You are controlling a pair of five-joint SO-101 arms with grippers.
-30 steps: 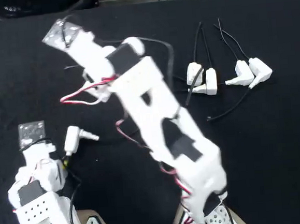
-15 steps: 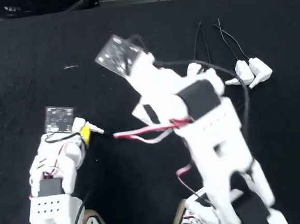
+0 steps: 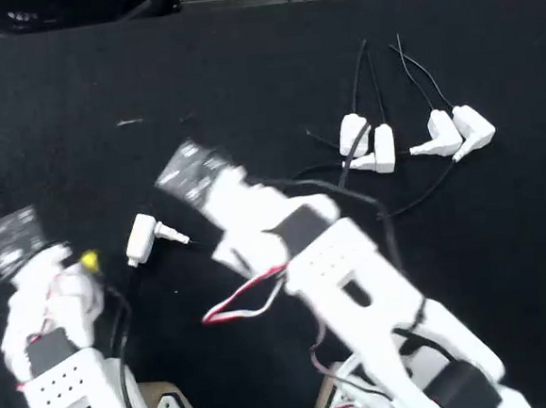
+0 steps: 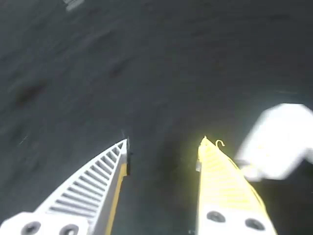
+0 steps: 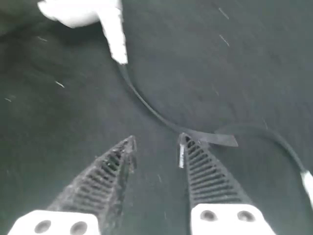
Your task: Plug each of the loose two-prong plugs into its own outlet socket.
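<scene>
Left wrist view: the left gripper [image 4: 164, 142] stands spread, with only dark cloth between the white finger and the yellow one. The plug [image 4: 280, 142] lies just beyond the yellow fingertip, not touching it. Half a second ago, in the high view, that yellow tip was right against the plug. The left arm [image 3: 58, 363] has since drawn back to the lower left of the frame, and the plug stays loose at about the same spot, left of centre.

The right gripper [image 5: 156, 138] is spread too and pinches nothing. A black cord [image 5: 146, 110] curves past just ahead of its fingertips, running from a white body in the upper left of the right wrist view. I cannot tell whether that body is the same plug. The right arm [image 3: 334, 256] reached toward the upper middle half a second ago. It has now swung down and left across the centre, uncovering the nearer pair of connectors [image 3: 383, 148].

The table [image 3: 243, 65] is covered in black cloth. Dark gear and cables show along the top edge of the high view.

The plug is small and white, with a pale tip pointing right and a dark cord trailing toward the right. A second pair of connectors [image 3: 445, 134] with thin black wires lies at the upper right.
</scene>
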